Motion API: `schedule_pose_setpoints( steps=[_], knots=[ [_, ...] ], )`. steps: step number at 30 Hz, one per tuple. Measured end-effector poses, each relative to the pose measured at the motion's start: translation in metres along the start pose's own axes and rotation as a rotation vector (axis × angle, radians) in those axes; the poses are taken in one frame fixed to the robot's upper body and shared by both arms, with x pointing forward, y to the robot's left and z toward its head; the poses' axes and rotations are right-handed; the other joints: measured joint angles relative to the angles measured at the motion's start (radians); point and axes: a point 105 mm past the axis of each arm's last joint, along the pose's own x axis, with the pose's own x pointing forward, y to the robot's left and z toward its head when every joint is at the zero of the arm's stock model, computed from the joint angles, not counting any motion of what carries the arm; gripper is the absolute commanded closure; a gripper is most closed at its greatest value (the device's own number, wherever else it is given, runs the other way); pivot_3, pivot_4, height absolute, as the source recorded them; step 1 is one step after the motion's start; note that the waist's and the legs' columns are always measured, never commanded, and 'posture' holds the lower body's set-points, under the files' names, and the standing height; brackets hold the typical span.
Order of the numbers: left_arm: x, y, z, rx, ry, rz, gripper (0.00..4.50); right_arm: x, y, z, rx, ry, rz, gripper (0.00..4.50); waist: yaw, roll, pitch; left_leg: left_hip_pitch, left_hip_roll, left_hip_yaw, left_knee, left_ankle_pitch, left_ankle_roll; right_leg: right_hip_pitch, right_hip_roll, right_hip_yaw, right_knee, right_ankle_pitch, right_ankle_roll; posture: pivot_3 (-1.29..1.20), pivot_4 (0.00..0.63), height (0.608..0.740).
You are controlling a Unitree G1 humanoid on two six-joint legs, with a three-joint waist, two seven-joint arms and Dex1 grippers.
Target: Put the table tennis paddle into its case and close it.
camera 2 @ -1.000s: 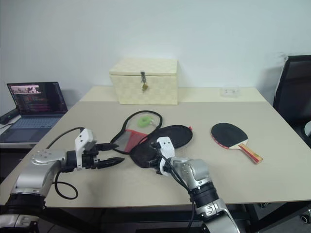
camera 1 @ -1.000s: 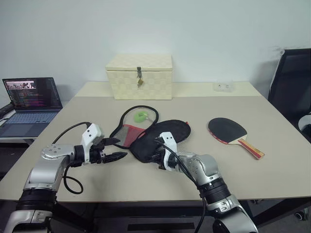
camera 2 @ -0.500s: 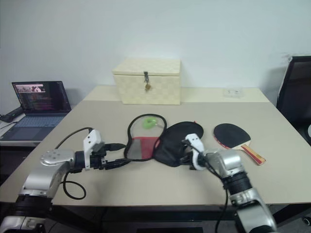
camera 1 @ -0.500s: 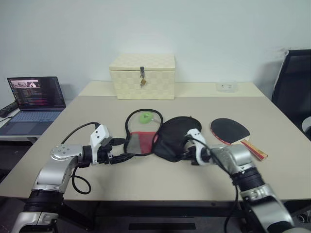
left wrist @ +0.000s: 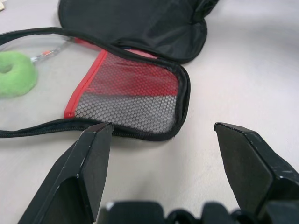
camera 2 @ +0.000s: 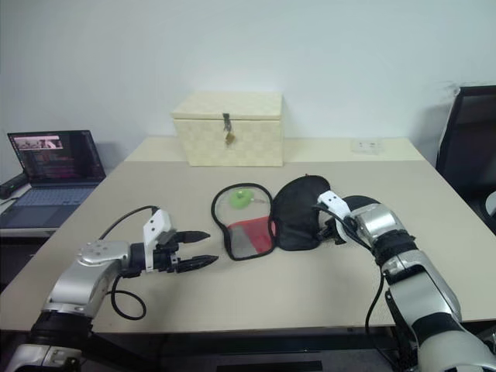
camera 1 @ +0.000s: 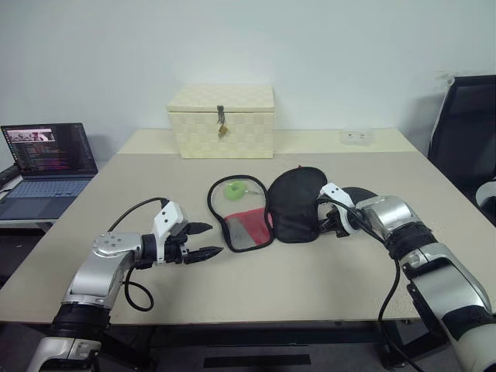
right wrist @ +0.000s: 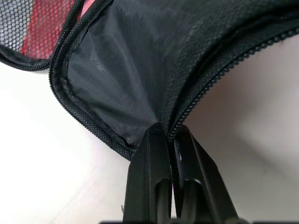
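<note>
Here the right gripper [right wrist: 163,140] pinches the open case [camera 1: 297,203] edge

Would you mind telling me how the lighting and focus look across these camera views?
Head views: soft, even room light, with only faint shadows under the case on the table. Left wrist view: the left gripper is dark, the mesh sharp, the green charm slightly soft. Right wrist view: the tabletop is washed out, and the right gripper pinches black fabric.

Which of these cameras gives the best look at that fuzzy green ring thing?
The left eye view: the green fuzzy charm lies whole inside the open case, with its place on the table clear. The right eye view shows the same. The left wrist view catches it nearer but cut off at the edge.
</note>
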Motion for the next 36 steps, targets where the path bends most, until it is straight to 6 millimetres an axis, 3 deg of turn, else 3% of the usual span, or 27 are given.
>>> schedule_pose_setpoints(
  steps=[3, 8, 14, 17, 22, 25, 28, 32, 36],
  knots=[
    [0.001, -0.001, 0.003, 0.010, -0.006, -0.005, 0.70, 0.000, -0.003, -0.002, 0.008, -0.001, -0.003, 3.80, 0.000, 0.000, 0.000, 0.000, 0.000, 0.000, -0.001, 0.000, 0.000, 0.000, -0.001, 0.000, 0.000, 0.000, 0.000, 0.00, 0.150, 0.740],
    [0.004, -0.004, 0.006, -0.011, -0.031, -0.020, 0.70, -0.007, -0.009, -0.001, -0.003, -0.016, -0.019, 2.12, 0.000, 0.000, 0.000, 0.000, 0.000, 0.000, -0.001, 0.000, 0.000, 0.000, -0.001, 0.000, 0.000, 0.000, 0.000, 0.00, 0.150, 0.740],
    [0.010, -0.008, 0.022, -0.046, -0.111, -0.039, 0.70, -0.053, -0.026, 0.005, -0.016, -0.149, -0.065, 0.04, 0.013, 0.000, 0.000, -0.001, 0.000, -0.001, -0.001, 0.000, 0.000, 0.000, -0.001, -0.001, -0.001, 0.000, 0.000, 0.00, 0.150, 0.740],
    [0.012, -0.009, 0.027, -0.050, -0.129, -0.045, 0.70, -0.070, -0.030, -0.008, 0.026, -0.184, -0.087, 0.04, 0.019, 0.000, 0.000, 0.000, 0.000, -0.001, -0.001, 0.000, 0.000, 0.000, -0.001, 0.000, -0.001, 0.000, 0.000, 0.00, 0.150, 0.740],
    [0.015, -0.010, 0.037, -0.036, -0.148, -0.072, 0.70, -0.100, -0.067, -0.060, 0.128, -0.146, -0.307, 0.04, 0.022, 0.000, 0.000, 0.000, -0.001, 0.001, 0.000, 0.000, 0.000, 0.000, -0.001, 0.000, -0.001, 0.000, 0.000, 0.00, 0.150, 0.740],
    [0.022, -0.010, 0.051, -0.004, -0.173, -0.108, 0.70, -0.110, -0.086, -0.074, 0.161, -0.143, -0.432, 0.04, 0.018, 0.000, 0.000, 0.000, -0.001, 0.005, 0.000, 0.000, 0.000, 0.000, 0.000, 0.001, 0.000, 0.000, 0.000, 0.00, 0.150, 0.740],
    [0.027, -0.012, 0.063, 0.030, -0.191, -0.141, 0.70, -0.113, -0.099, -0.089, 0.188, -0.129, -0.512, 0.04, 0.015, 0.000, 0.000, 0.001, -0.001, 0.006, -0.001, 0.000, 0.000, 0.001, 0.001, 0.001, 0.000, 0.000, 0.000, 0.00, 0.150, 0.740],
    [0.029, -0.011, 0.057, 0.014, -0.173, -0.154, 0.70, -0.112, -0.107, -0.106, 0.229, -0.096, -0.540, 0.04, 0.008, 0.000, 0.000, 0.000, -0.001, 0.006, -0.001, 0.000, 0.000, 0.001, 0.001, 0.002, -0.001, 0.000, 0.000, 0.00, 0.150, 0.740],
    [0.030, -0.011, 0.055, 0.015, -0.166, -0.156, 0.70, -0.109, -0.109, -0.107, 0.218, -0.084, -0.537, 0.04, 0.005, 0.000, 0.000, 0.001, -0.001, 0.006, -0.001, 0.000, 0.000, 0.001, 0.001, 0.001, -0.001, 0.000, 0.000, 0.00, 0.150, 0.740]
  ],
)
